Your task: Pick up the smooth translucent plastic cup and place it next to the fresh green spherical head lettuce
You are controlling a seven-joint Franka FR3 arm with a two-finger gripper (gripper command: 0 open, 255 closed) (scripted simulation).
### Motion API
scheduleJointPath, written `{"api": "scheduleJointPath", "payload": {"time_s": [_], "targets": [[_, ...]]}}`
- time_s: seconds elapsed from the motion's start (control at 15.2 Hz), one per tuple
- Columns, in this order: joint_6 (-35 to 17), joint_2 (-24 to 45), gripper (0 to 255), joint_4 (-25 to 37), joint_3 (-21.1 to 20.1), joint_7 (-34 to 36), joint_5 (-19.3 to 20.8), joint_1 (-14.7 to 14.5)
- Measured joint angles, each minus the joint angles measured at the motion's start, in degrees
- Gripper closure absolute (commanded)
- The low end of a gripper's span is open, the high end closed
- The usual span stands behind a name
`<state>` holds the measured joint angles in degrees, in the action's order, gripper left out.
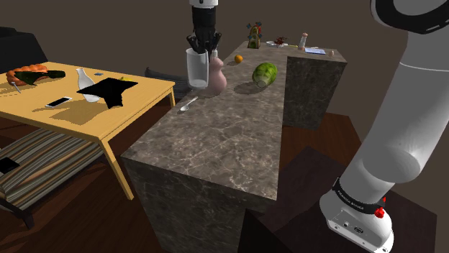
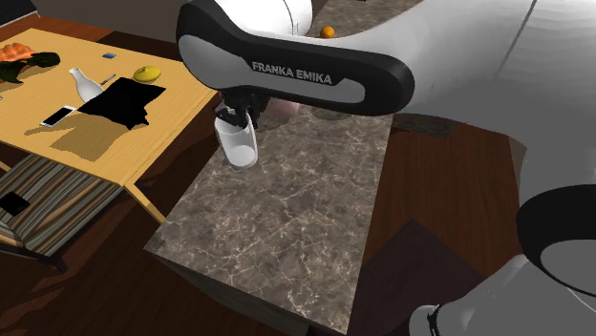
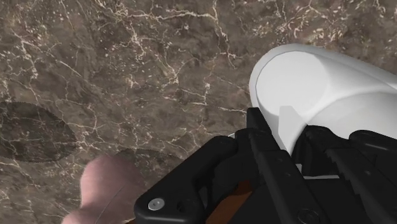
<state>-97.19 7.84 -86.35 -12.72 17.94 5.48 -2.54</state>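
Cup (image 1: 196,70): pale and translucent-looking, hung upright beneath the gripper (image 1: 204,47) above the marbled counter (image 1: 216,144), just beside a pink pump bottle.
Jaws: closed on the cup at its rim; in the wrist view one black finger (image 3: 270,159) is pressed against the white wall and the other is set on the opposite side.
Height: the cup is judged to be carried clear of the counter. An oval shadow (image 3: 32,130) is seen on the stone well apart from it, though a touch at the base cannot be wholly ruled out.
Lettuce (image 1: 264,74): a green round head, found further along the counter, to the shoulder view's right of the bottle and apart from the cup.
Step in hand: the pick-up is judged done; the carry to the lettuce and the setting-down are not yet done.
Next move: the cup is to be carried over or around the bottle, which stands roughly between cup and lettuce, with enough height that the bottle is not struck. It should then be lowered upright onto bare stone just beside the lettuce and released only once its base is borne by the counter.
Nearby: a spoon (image 1: 188,105) lies near the counter's edge, and an orange (image 1: 238,59) is set beyond the bottle. Neither is judged to be in the way.
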Motion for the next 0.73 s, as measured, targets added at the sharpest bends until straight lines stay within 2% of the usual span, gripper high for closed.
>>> {"api": "scheduleJointPath", "payload": {"time_s": [0.4,0.73], "targets": [[-1.97,-3.1,255,-4.46,3.34,-7.75,-1.4,4.55],[-2.43,-3.94,255,-5.34,6.42,-14.63,-2.22,8.27]]}}
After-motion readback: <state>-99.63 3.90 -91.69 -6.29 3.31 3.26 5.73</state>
